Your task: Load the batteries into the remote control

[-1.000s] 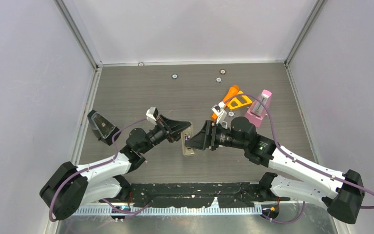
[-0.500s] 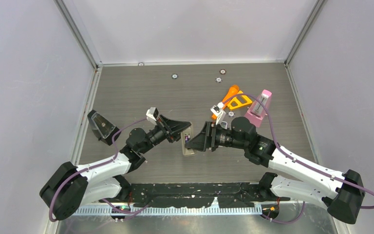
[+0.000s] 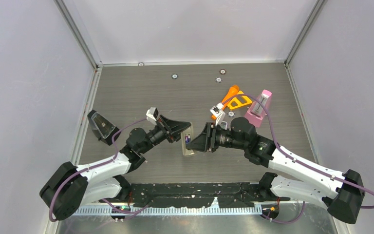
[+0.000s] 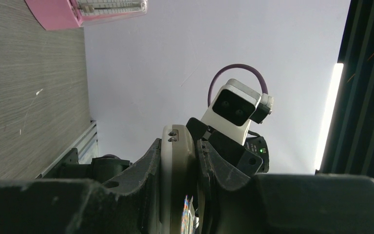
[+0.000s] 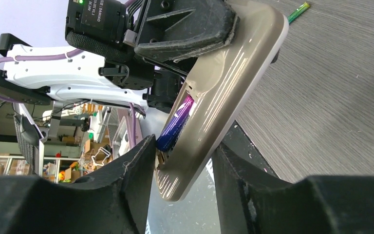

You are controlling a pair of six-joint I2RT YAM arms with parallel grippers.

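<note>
The remote control (image 5: pixel 224 92) is a slim beige-grey bar with a glossy, gently curved back and rounded ends. Its battery bay is uncovered. In the bay lies the purple battery (image 5: pixel 175 123), set lengthwise, shiny, shading from magenta at one end to deep blue at the other. The wrist view does not show whether it is fully seated.

The remote is held up off the worktop (image 3: pixel 141 92) near its middle, between the two arms.

The left claw (image 4: pixel 177 156) is clamped on one end of the remote, its dark pads pressed against the two flat faces, with the body edge-on between them.

The right claw (image 5: pixel 182 148) straddles the other end, at the battery bay, with one finger over the open bay and the other under the opposite flat face. The fingers sit very close to the plastic, but I cannot tell whether they are gripping it or only bracketing it.

A thin green battery (image 5: pixel 299 6) lies on the worktop, apart from the remote.

Farther back on the right side stand an orange tool (image 3: pixel 237 97) and a pink object (image 3: pixel 260 107), just beside each other.
</note>
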